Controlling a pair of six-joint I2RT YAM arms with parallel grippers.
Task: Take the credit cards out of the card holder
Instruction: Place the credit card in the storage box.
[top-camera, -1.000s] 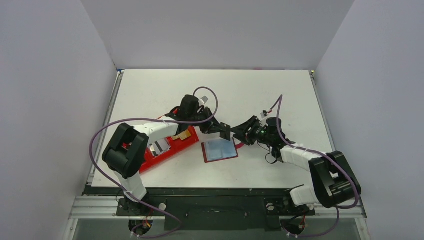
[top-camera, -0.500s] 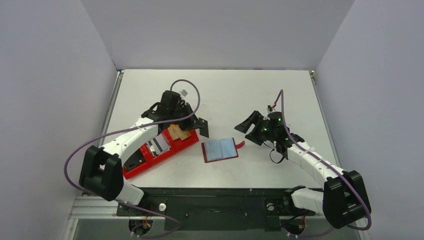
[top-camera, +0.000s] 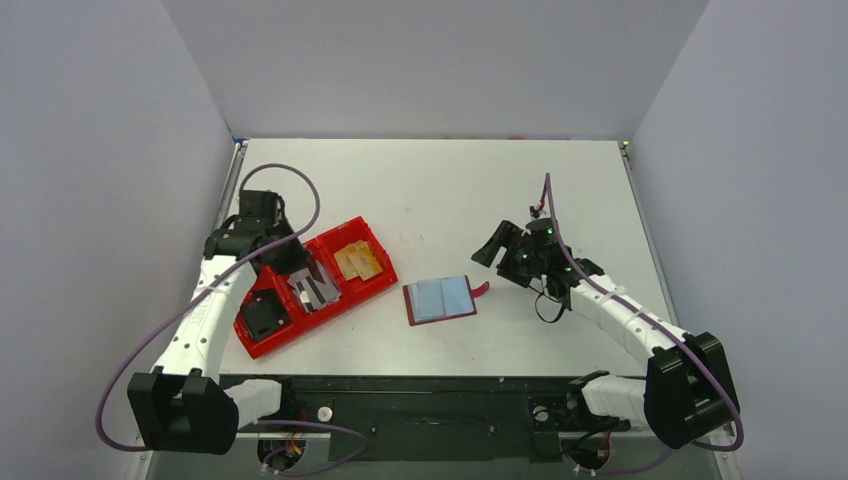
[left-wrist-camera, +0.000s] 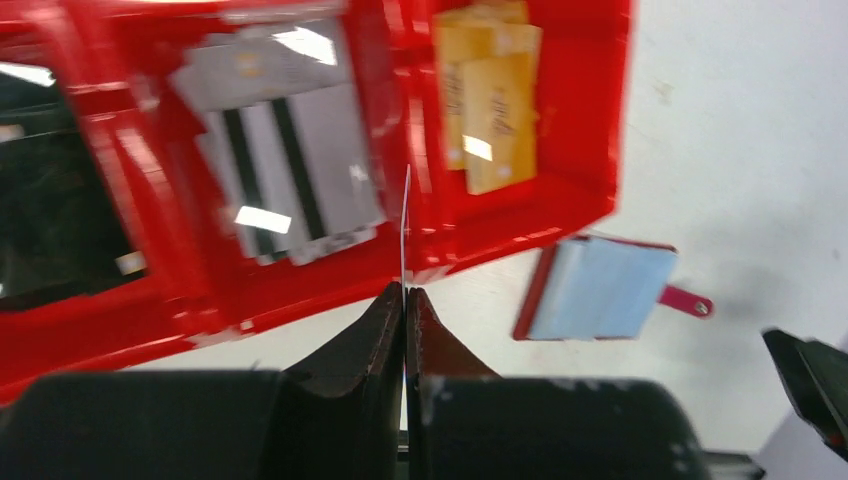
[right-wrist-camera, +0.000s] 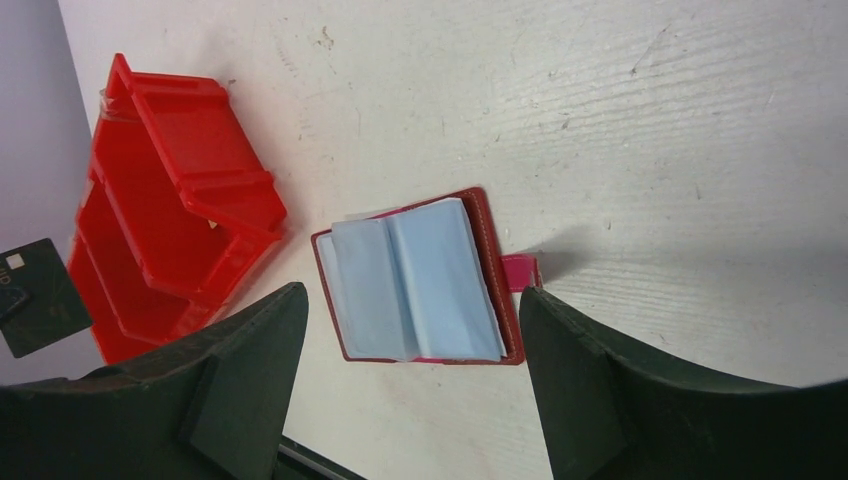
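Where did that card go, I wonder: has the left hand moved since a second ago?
Yes: the left hand swung left, away from the wallet, and is now over the red tray.

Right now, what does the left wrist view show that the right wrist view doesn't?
Only left wrist: the red tray's contents, gold-tan credit cards in an end compartment, grey striped cards in the middle one; the shut left pincer nipping a thin card edge-on. Only right wrist: both jaws of the open right pincer, and the card holder's pockets up close, no card visible. Both: the open card holder beside the red tray; perhaps that card, dark at right wrist's edge.
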